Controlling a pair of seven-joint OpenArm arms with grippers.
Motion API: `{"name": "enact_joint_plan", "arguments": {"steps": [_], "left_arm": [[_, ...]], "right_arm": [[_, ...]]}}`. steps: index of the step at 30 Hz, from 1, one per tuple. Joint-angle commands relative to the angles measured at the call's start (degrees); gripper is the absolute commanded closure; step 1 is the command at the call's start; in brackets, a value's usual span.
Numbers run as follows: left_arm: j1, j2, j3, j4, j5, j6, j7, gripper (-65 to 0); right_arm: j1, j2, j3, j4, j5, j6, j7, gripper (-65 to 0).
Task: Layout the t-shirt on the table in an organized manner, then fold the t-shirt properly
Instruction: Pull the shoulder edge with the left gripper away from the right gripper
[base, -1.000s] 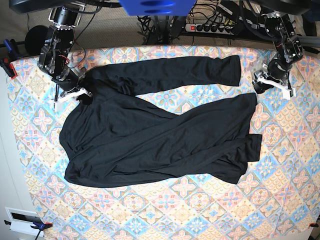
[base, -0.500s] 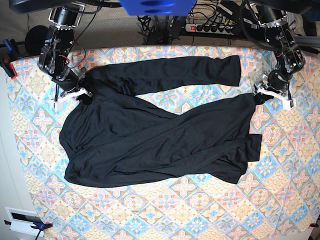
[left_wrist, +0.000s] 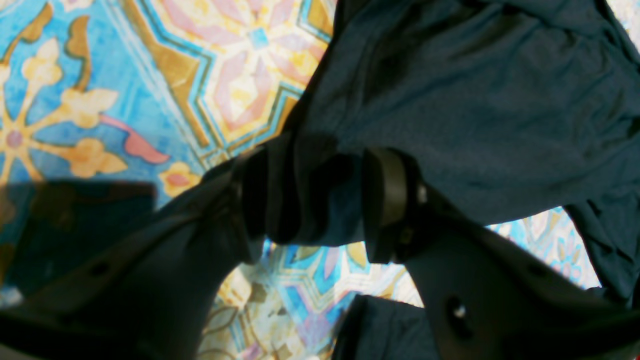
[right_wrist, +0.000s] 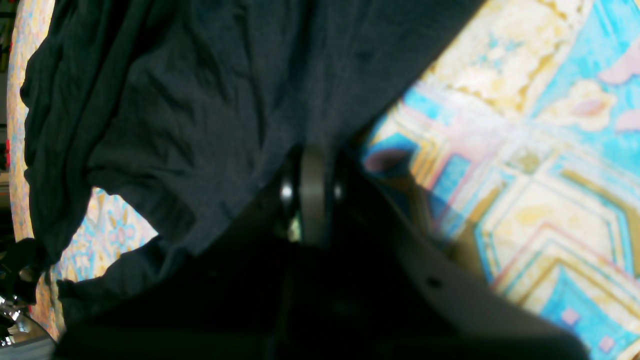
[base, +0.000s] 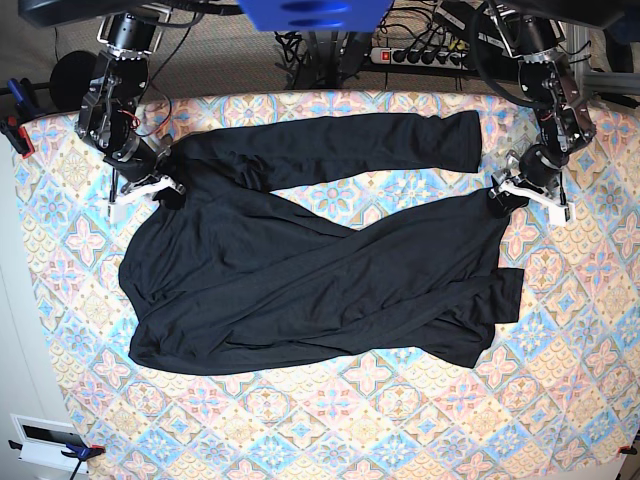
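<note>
The black t-shirt (base: 320, 270) lies spread across the patterned table (base: 400, 420), one long sleeve stretched along the far side. In the base view my right gripper (base: 160, 190) sits at the shirt's upper left corner. The right wrist view shows that gripper (right_wrist: 310, 190) shut, with the fabric (right_wrist: 175, 100) pinched between its pads. My left gripper (base: 505, 195) is at the shirt's upper right corner. In the left wrist view it (left_wrist: 317, 200) stands open, its fingers (left_wrist: 387, 200) apart on either side of a fold of the shirt's edge (left_wrist: 475, 100), low over the cloth (left_wrist: 100, 100).
Beyond the table's far edge lie a power strip (base: 420, 55) and cables. A round black object (base: 70, 75) is off the far left corner, beside a red clamp (base: 18, 135). A white box (base: 45, 440) sits off the near left corner.
My left gripper has moved inward from the bare cloth at the right onto the shirt's upper right corner, its jaws still apart. The right arm and the shirt have not moved.
</note>
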Motion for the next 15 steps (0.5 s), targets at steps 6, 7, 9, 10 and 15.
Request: {"name": "enact_joint_plan", "arguments": {"steps": [6, 7, 9, 10, 15], "left_arm": [[0.3, -0.68, -0.1, -0.02, 1.09, 0.44, 2.9, -2.6], [0.48, -0.77, -0.1, -0.02, 1.18, 0.44, 2.9, 0.0], [0.74, -1.83, -0.1, -0.02, 1.09, 0.44, 2.98, 0.0], [0.83, -2.18, -0.1, -0.02, 1.09, 0.44, 2.98, -1.2], [3.29, -4.11, -0.28, 0.95, 1.09, 0.44, 2.54, 0.0]], "right_arm": [[-0.44, 0.0, -0.37, 0.56, -1.36, -0.27, -3.12, 0.0], [-0.7, 0.0, -0.37, 0.56, -1.36, -0.27, -3.12, 0.0], [-2.19, 0.0, -0.29, 0.65, -1.36, -0.27, -3.03, 0.0], [-2.81, 0.0, -0.11, 0.82, -1.36, -0.27, -3.03, 0.0], [-4.3, 0.35, 0.07, 3.99, -1.36, -0.27, -2.94, 0.0]]}}
